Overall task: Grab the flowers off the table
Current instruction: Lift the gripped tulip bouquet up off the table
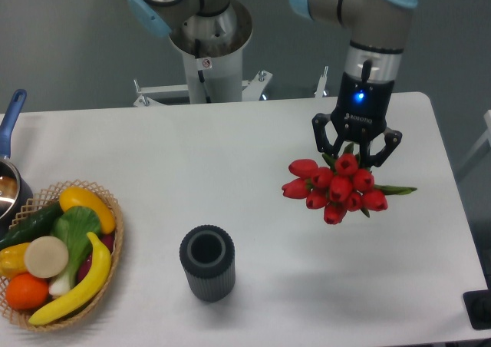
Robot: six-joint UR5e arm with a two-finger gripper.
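At the far left edge I see a pot point(8, 186) with a blue handle, only partly in view. Just beside it sits a woven basket point(107, 243) heaped with fruit and vegetables: a yellow banana point(80, 285) along its right side, an orange point(27, 291) at the bottom left, a cucumber point(31, 224) and some leafy greens among them. Further right, near the front middle of the table point(230, 163), stands a dark ribbed cylinder point(207, 262), upright, its open top facing the camera.

At the back, behind the tabletop, I see the arm's grey base column point(207, 47). To the right, the arm comes down from the top of the view with a blue light on its wrist. The gripper point(355, 149) points down at a slant, and I see its black fingers closed on the flowers point(334, 190) just above the red heads, where the stems are gathered. The bunch hangs under the gripper, heads toward the camera, with one green leaf sticking out to the right. A soft shadow lies on the white surface below and right of the bunch, and from this view I judge the tulips to be off the table, over its right half, well apart from the cylinder.
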